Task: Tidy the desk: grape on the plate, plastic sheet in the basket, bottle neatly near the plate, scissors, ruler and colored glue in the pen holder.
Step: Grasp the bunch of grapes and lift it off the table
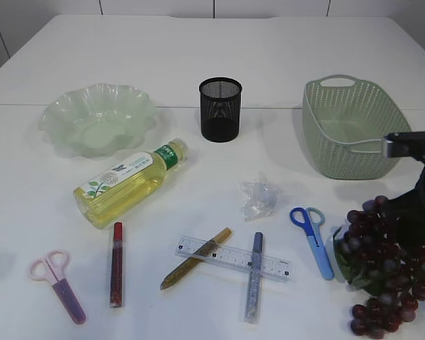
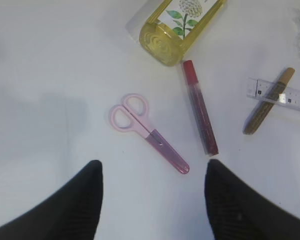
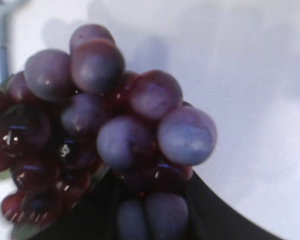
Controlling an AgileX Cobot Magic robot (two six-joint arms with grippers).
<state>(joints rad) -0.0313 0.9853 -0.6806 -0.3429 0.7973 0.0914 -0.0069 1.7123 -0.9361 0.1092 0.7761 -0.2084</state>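
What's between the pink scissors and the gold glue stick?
In the exterior view, the red glitter glue stick lies between the pink scissors and the gold glue stick.

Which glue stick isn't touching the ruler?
The red glue stick, lying by itself between the pink scissors and the ruler. The gold one and the silver one both cross the ruler.

Grape bunch (image 1: 386,273) cut off at frame's right/bottom edge; R fingers (image 3: 155,210) mostly hidden behind grapes, blurred
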